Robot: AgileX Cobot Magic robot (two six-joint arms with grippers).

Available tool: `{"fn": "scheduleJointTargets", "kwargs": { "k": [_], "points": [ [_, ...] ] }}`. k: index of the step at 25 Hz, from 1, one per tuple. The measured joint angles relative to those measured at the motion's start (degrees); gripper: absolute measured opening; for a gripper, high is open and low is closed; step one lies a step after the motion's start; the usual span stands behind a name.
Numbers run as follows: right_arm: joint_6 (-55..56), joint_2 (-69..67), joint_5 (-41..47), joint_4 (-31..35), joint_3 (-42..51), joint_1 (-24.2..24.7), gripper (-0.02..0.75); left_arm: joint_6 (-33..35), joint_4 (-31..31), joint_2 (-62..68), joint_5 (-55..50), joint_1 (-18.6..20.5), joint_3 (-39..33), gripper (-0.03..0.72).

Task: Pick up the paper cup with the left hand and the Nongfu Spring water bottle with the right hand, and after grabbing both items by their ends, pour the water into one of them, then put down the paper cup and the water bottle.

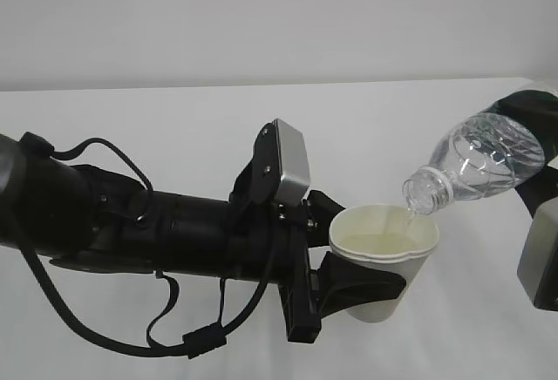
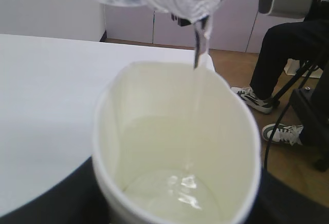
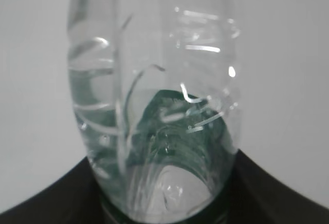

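exterior view: pour step in hand. left hand [image 1: 362,280] fingers clamped on the paper cup [image 1: 384,262]; right hand [image 1: 532,149] fingers clamped on the nongfu spring water bottle [image 1: 475,166], tilted, neck over the rim.
left wrist view: water [image 2: 198,88] streams into the cup between the fingers.
right wrist view: bottle base sits between the fingers.
next: level the bottle, set both on the bench [image 1: 174,127].

No legible text, label or number on anything in view

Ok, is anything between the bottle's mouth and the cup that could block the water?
Nothing visible. The Nongfu Spring water bottle is tilted with its neck just above the paper cup, and the water falls straight into the open cup.
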State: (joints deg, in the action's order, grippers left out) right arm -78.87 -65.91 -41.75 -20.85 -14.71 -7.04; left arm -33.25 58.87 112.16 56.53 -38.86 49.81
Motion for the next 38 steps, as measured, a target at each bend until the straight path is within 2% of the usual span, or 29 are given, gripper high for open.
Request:
{"fn": "scheduleJointTargets", "kwargs": {
  "k": [29,38],
  "points": [
    [0.03,0.0,-0.34,0.09,0.0,0.0,0.422,-0.02,0.0,0.0,-0.13,0.0,0.0,0.419],
    [5.14,0.0,-1.45,0.09,0.0,0.0,0.422,-0.02,-0.13,0.0,-0.13,0.0,0.0,0.419]
  ]
}}
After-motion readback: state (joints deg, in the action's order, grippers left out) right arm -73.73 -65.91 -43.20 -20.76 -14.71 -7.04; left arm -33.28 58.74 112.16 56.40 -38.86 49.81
